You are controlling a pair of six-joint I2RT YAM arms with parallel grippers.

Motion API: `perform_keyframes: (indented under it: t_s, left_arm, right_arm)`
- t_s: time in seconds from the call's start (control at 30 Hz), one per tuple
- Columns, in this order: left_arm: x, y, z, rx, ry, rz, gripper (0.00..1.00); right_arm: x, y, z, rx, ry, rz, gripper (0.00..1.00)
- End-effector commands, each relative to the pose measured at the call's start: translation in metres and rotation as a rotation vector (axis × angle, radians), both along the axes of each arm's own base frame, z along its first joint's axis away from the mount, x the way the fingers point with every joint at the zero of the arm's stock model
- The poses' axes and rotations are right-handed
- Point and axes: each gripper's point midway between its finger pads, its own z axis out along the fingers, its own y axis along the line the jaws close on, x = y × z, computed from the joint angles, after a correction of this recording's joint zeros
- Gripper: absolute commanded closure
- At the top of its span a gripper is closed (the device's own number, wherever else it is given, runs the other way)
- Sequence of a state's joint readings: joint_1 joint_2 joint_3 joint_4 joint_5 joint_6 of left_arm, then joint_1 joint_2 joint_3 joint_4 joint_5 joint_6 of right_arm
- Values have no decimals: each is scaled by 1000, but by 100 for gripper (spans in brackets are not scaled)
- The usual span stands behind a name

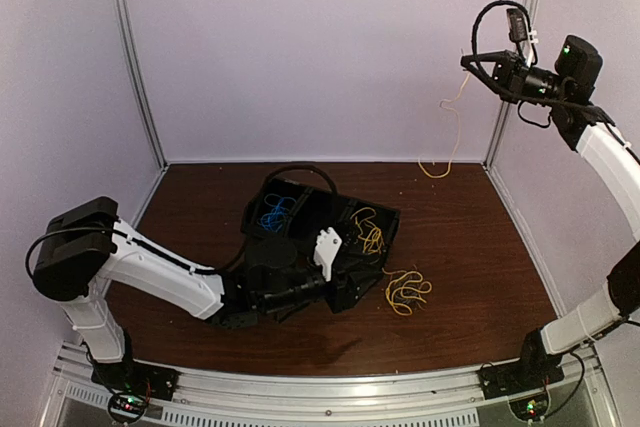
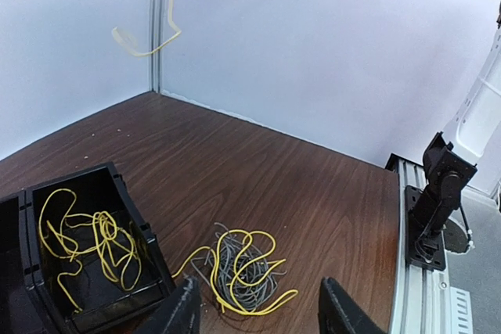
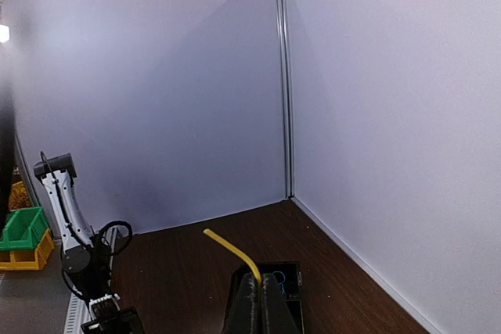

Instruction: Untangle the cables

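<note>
Cable (image 1: 457, 137) in yellow hangs pinched in the raised right hand (image 1: 467, 63).

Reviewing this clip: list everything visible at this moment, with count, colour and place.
table: one, dark brown wood, under everything
black bins: at least two joined, black, table centre
blue cable: one bundle, blue, in the bin on the top view's left
yellow bundle: one, yellow, in the bin on the top view's right
tangle: one, yellow and grey, on the table right of the bins
hanging cable: one, yellow, dangling at the right, lower end near the table's back edge
left gripper: one, black fingers, open, low by the bins
right gripper: one, black, shut on the hanging cable, raised high
</note>
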State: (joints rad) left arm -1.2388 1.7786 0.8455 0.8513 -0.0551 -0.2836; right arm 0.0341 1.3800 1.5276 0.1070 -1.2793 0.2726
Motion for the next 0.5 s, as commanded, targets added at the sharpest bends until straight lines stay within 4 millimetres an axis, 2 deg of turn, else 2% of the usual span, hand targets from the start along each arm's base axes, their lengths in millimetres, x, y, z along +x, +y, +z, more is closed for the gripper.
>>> perform_keyframes:
  t_s: [0.0, 0.13, 0.3, 0.47]
  left_arm:
    - [11, 24, 16, -39, 24, 114, 48]
    - [24, 46, 13, -4, 34, 230, 47]
    - [31, 73, 13, 15, 46, 324, 47]
    - [34, 101, 15, 8, 58, 404, 47]
  right_arm:
    - [17, 10, -32, -55, 12, -41, 100]
    - [28, 28, -59, -106, 52, -45, 100]
    - [33, 49, -72, -132, 67, -22, 100]
    - [37, 72, -92, -178, 91, 3, 100]
